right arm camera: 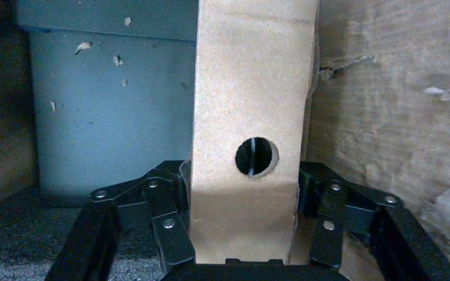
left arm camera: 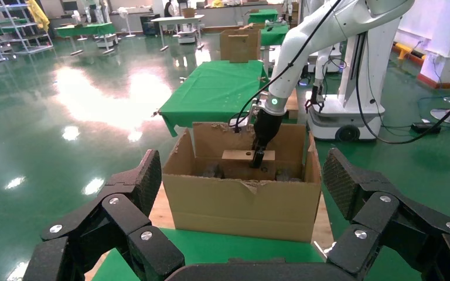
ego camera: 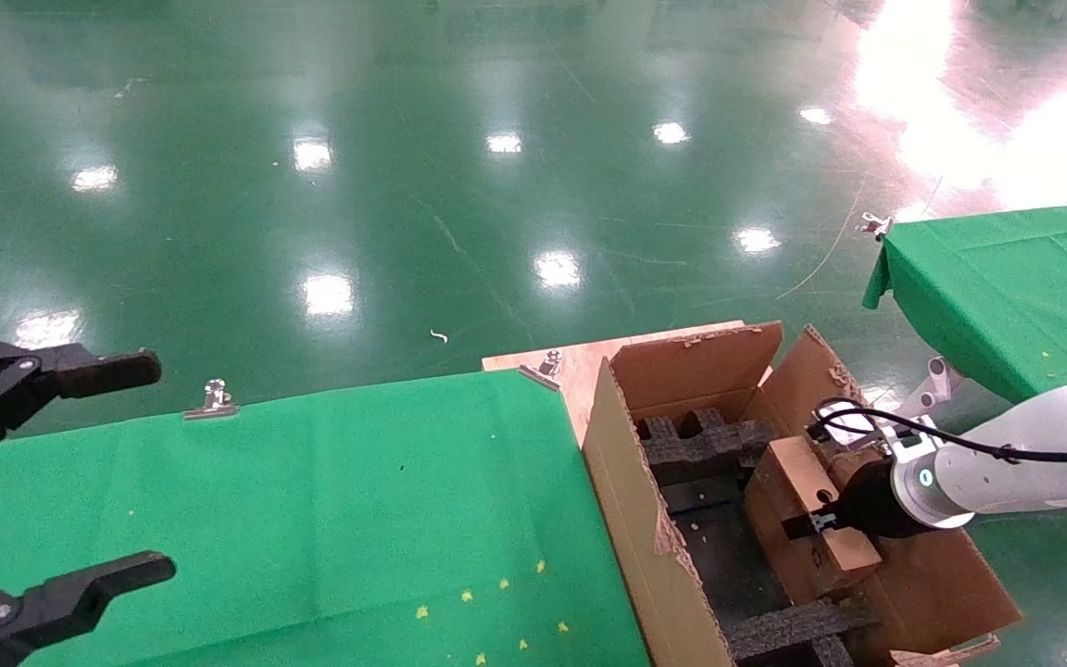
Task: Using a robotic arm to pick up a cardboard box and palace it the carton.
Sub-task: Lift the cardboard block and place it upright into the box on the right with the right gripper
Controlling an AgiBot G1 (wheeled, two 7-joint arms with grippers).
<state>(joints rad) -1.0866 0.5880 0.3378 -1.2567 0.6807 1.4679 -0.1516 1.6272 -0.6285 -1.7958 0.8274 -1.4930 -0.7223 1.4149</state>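
Right now my right gripper (ego camera: 816,525) is clamped across the small flat brown cardboard box (ego camera: 811,500), held down inside the large corrugated carton (ego camera: 631,519) near its right wall. It looks light, stiff but crushable, so I'd keep gripping its broad sides. My left gripper (ego camera: 29,482) hangs spread wide over the green-clothed table (ego camera: 311,519).

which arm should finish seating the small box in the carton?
Right. The right gripper is clamped on the cardboard box inside the carton; the left gripper hangs open over the green table.
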